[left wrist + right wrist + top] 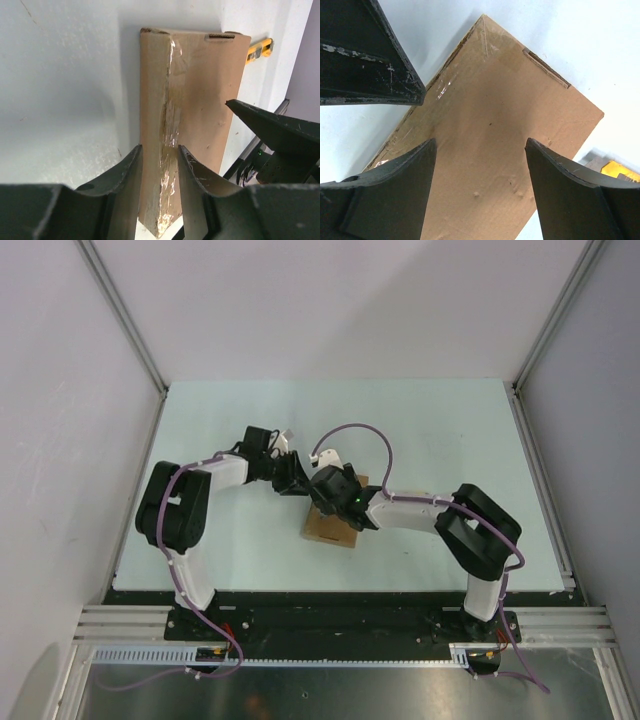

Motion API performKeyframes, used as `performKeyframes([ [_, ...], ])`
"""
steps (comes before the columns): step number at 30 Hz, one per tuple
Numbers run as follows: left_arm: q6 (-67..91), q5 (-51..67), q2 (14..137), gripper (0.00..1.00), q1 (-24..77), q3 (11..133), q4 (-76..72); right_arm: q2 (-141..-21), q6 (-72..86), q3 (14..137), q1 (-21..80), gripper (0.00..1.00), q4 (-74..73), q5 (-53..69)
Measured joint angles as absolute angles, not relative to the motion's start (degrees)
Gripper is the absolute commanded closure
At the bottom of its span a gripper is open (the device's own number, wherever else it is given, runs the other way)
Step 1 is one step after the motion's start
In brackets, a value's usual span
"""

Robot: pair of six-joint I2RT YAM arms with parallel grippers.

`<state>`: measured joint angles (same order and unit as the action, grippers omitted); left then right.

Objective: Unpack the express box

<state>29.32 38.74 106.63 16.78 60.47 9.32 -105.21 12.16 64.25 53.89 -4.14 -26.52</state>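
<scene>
Steadying a sealed box, nothing unpacked yet.
Small flat brown cardboard express box [325, 530] lies mid-frame on the pale bench [420, 430], tape in place, flap shut. The left tool [159, 150], set narrow, apparently pinches its taped edge; the right tool [480, 142] hangs wide above its top face.

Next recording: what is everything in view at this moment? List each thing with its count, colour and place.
box: one, brown cardboard, mid-table under both grippers
tape: one strip, clear, along one box edge
knife: one, yellow and black, on the table past the box's far corner, partly seen
table: one, pale
left arm, right arm: two, white and black, bolted at the near edge
cables: purple, along both arms
left gripper: black, clamped on the box's taped edge
right gripper: black, open above the box's top
</scene>
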Motion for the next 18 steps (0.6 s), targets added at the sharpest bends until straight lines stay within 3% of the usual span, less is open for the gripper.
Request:
performKeyframes([
  [9,28.29,37.28,106.63,0.63,17.26,60.69,9.76,-106.54,12.21,65.3,53.89,0.25,-3.95,-26.57],
  [15,26.33,33.69,106.63,0.73,18.61,61.34,11.77,-107.0,12.56,65.41,53.87,0.27,-3.09,-26.55],
  [18,25.47,32.34,106.63,0.77,18.9,62.0,12.73,-107.15,13.17,65.52,53.76,0.32,-2.98,-26.39],
])
